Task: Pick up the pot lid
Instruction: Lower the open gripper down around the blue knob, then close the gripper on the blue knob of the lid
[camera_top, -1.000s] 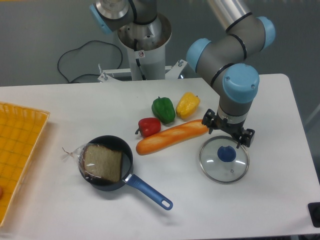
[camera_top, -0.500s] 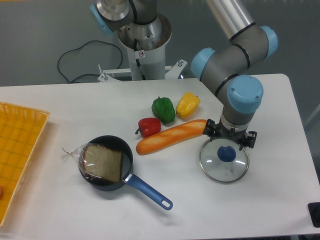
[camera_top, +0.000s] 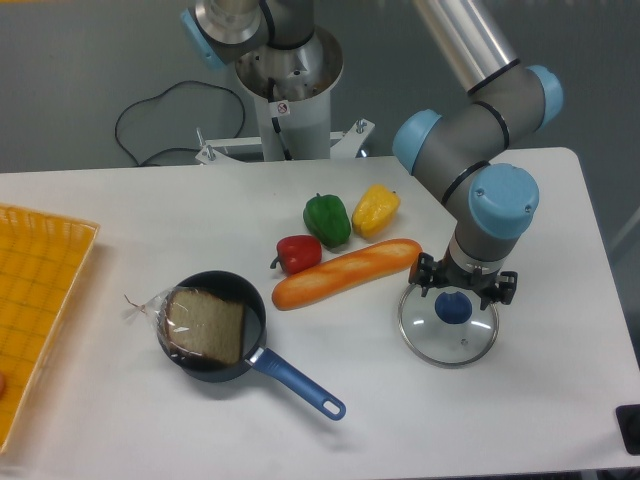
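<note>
Lower left: coarse brown slab (camera_top: 210, 330), crinkled clear plastic (camera_top: 150, 306). Lower right: round transparent pot lid (camera_top: 432, 342), blue knob (camera_top: 453, 308). Gripper (camera_top: 456, 289) spread.

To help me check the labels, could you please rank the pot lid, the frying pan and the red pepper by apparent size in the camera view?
1. Frying pan, handle included
2. Pot lid
3. Red pepper

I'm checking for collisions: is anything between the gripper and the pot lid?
Nothing visible stands between the open gripper and the pot lid. The orange baguette lies beside the lid, not across the way down.
</note>
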